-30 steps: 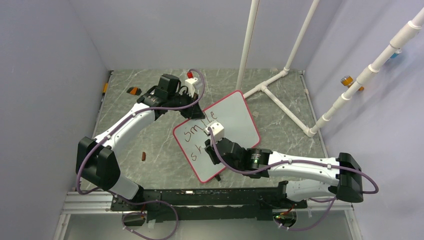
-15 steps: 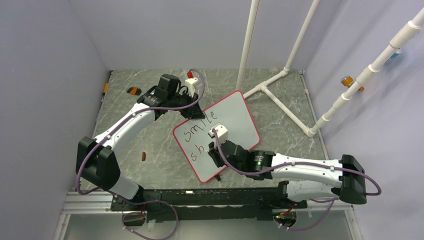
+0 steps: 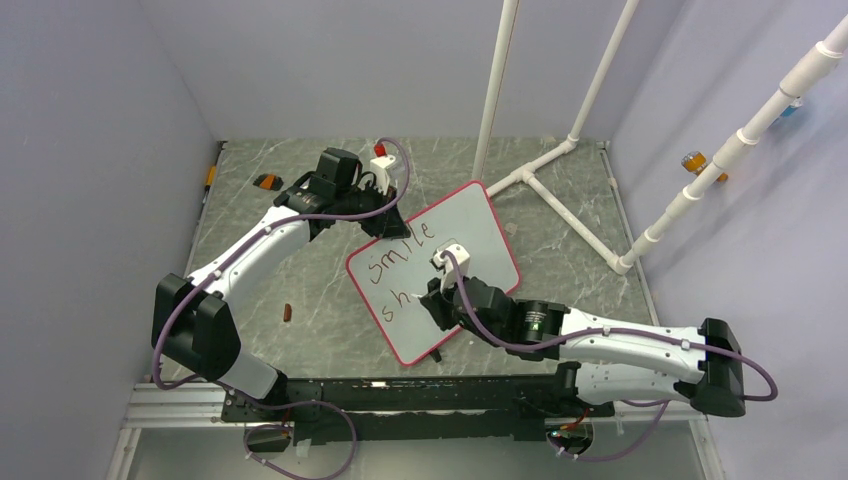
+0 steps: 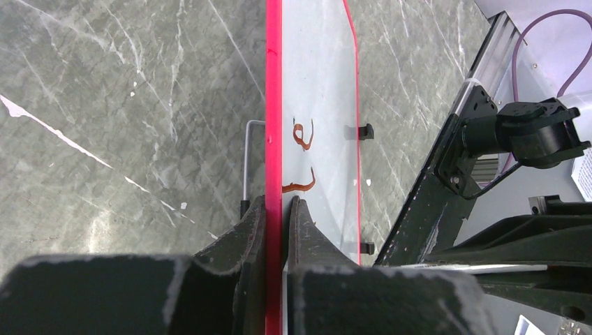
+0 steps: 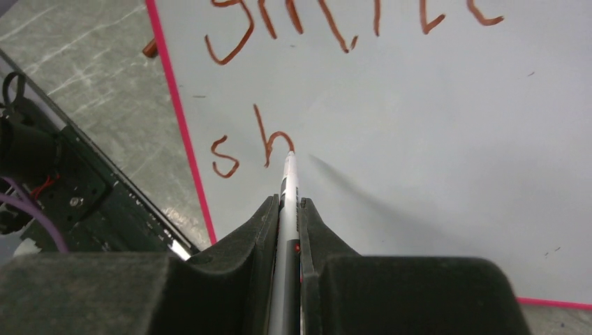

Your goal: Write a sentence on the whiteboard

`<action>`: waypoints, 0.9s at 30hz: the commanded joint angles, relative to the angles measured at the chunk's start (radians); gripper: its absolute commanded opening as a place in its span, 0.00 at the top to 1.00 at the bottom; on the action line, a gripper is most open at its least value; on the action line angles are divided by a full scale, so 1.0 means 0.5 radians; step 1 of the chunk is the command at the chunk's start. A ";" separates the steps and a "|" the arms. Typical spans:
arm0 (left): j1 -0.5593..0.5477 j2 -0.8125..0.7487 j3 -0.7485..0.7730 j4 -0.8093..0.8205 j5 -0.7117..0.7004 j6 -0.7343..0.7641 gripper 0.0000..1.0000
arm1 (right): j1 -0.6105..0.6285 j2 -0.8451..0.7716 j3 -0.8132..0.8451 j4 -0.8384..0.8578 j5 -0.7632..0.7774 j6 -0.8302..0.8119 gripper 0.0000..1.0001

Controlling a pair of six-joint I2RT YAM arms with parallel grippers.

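Light is bright, even and diffuse, falling from above: the table [image 3: 320, 300] carries only faint, soft-edged shadows, and the pale walls [image 3: 100, 150] are evenly lit. The top view is fairly sharp overall, though the sentence [image 3: 398, 256] reads coarsely there. The whiteboard [image 3: 482, 228] looks a flat, matte grey-white. In the right wrist view the strokes are crisp, and the marker [image 5: 287, 187] throws a blurred grey shadow across the board from its tip. The right jaws at the bottom are dark and out of focus. In the left wrist view the left jaws are likewise a blurred black mass. The board's red rim is strongly saturated and the table beyond is sharp.
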 commanded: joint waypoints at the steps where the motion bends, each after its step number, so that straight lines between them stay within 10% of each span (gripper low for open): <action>1: 0.019 -0.059 0.025 0.118 -0.224 0.133 1.00 | -0.066 0.025 0.050 0.125 0.030 -0.037 1.00; 27: 0.019 -0.066 0.025 0.134 -0.193 0.129 1.00 | -0.194 0.144 0.046 0.229 -0.091 -0.045 1.00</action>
